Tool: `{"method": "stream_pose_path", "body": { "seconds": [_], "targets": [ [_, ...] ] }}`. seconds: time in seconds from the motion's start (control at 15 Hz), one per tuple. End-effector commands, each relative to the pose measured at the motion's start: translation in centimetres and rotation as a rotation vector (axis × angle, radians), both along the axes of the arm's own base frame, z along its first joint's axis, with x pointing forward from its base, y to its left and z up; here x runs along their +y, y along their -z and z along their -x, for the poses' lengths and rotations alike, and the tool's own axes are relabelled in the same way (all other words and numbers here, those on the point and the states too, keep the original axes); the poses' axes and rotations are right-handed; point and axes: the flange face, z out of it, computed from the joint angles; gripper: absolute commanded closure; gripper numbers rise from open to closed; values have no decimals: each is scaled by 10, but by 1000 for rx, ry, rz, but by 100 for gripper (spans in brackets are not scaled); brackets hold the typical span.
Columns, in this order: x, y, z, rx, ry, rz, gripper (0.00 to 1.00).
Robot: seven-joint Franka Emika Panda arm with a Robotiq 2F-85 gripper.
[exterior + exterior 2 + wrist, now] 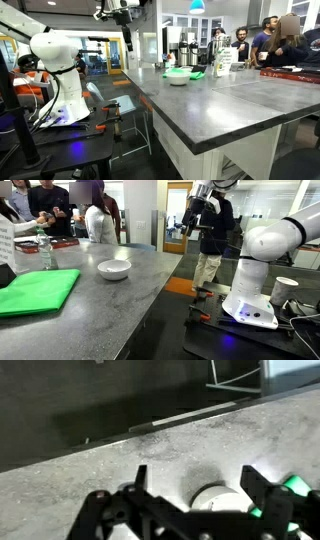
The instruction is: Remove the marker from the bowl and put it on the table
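**Q:** Report claw status.

**A:** In the wrist view the gripper comes in from the bottom edge. I read its fingers as spread wide, with nothing held (only grey counter and part of a pale rim show in the gap).

**Q:** Bowl location?

**A:** The bowl sits at lower centre of the wrist view, partly hidden behind the gripper body. In both exterior views it stands on the table, well apart from the gripper, which hangs high near the top of each frame. In an exterior view a green cloth lies at lower left, near the bowl.

**Q:** Marker location?

**A:** I cannot tell. The bowl's inside is too small and blurred in every view.
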Motion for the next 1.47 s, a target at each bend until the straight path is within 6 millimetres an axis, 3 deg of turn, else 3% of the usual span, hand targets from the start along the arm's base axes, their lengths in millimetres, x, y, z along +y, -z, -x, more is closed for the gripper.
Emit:
{"method": "stream_pose_path", "body": {
  "seconds": [0.0,0.4,0.67,0.87,1.07,1.4],
  "targets": [
    [0,-1,0,1,0,0,0],
    [0,-1,0,1,0,0,0],
    [20,-7,-32,1,-44,54,0],
    [51,-12,-75,-16,-90,125,0],
    [83,0,-132,14,-100,172,0],
    [106,32,-233,84,-95,218,0]
  ]
}}
